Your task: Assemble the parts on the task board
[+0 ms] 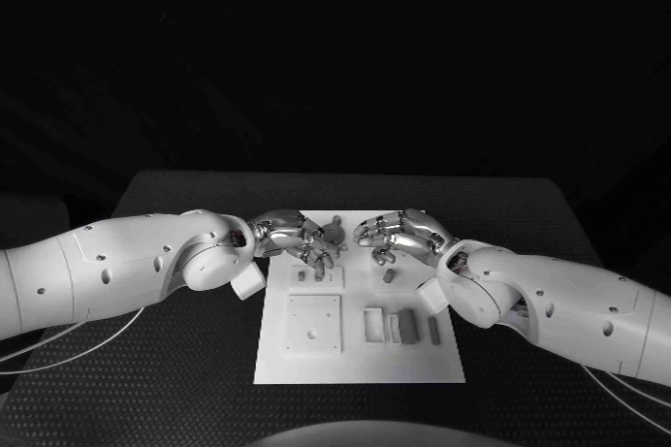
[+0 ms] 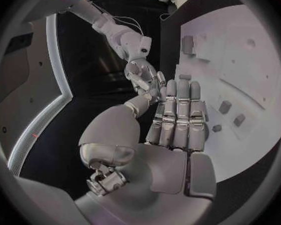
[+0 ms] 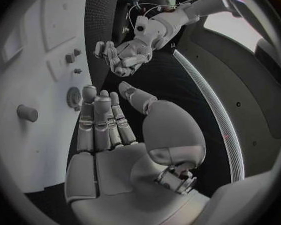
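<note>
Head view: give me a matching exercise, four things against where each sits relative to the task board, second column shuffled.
Things:
1. left hand
2. right hand
3. square plate
4. grey parts lying in a row

Places on the task board, sides as in the head view:
A. near half, right side
B. over the far end, left side
C. near half, left side
D. over the far end, right side

Pairs: 1-B, 2-D, 3-C, 4-A
</note>
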You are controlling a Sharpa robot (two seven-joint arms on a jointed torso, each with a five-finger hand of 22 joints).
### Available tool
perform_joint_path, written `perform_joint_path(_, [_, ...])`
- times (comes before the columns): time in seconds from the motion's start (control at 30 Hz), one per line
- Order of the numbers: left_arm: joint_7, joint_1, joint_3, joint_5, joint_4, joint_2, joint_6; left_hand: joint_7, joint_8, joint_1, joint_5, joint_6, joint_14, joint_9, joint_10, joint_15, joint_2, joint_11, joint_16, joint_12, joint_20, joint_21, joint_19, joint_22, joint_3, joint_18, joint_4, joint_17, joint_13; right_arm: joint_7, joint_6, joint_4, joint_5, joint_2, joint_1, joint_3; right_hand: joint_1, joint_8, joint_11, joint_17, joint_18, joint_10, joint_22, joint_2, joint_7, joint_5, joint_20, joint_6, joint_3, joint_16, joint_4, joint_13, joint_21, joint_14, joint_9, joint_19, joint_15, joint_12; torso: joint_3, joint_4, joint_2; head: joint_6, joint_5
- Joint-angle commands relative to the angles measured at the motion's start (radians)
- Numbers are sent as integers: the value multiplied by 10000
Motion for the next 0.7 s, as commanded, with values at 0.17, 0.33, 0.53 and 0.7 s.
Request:
perform_joint_path(0.17, [412, -4, 7, 539, 55, 44, -115, -52, 62, 29, 32, 129, 27, 504, 53, -39, -52, -11, 24, 74, -58, 16, -35, 13, 81, -1, 26, 25, 28, 161, 710, 85, 361, 48, -7, 1, 17, -1, 13, -87, 136, 196, -30, -208, 8, 34, 4, -104, -38, -24, -16, -218, -44, 140, -34, 162, 9, -187, 2, 0, 10, 10, -14])
perform_joint_path(0.33, [412, -7, 7, 541, 63, 61, -106, -45, 65, 24, 33, 129, 34, 521, 61, -43, -52, -10, 31, 85, -63, 15, -39, 18, 95, -5, 29, 39, 41, 218, 740, 142, 280, 70, -8, 0, 2, 28, 45, -101, 148, 376, -20, -342, 35, 33, 5, -66, -113, 34, -16, -316, -27, 160, -40, 206, 43, -233, 1, 3, 12, 8, -14])
perform_joint_path(0.53, [412, -8, 7, 541, 48, 71, -93, -40, 68, 21, 34, 129, 40, 535, 66, -47, -55, -9, 38, 93, -67, 16, -39, 24, 107, -8, 29, 52, 51, 213, 763, 174, 158, 86, -8, 0, -93, 58, 21, -109, 165, 579, 3, -574, 17, 33, -2, -8, -370, 108, -25, -412, 1, 176, -42, 242, 15, -271, 2, 7, 8, 8, -6])
perform_joint_path(0.7, [398, -9, 8, 541, 50, 74, -48, -33, 72, 18, 35, 129, 50, 553, 74, -52, -60, -6, 47, 105, -73, 16, -43, 30, 121, -12, 26, 70, 66, 214, 730, 171, 97, 110, -8, 0, -50, 81, 6, -130, 182, 768, 9, -588, 25, 33, -6, 58, -497, 154, -24, -498, 4, 176, -47, 263, 5, -303, -3, 1, 7, 3, 1])
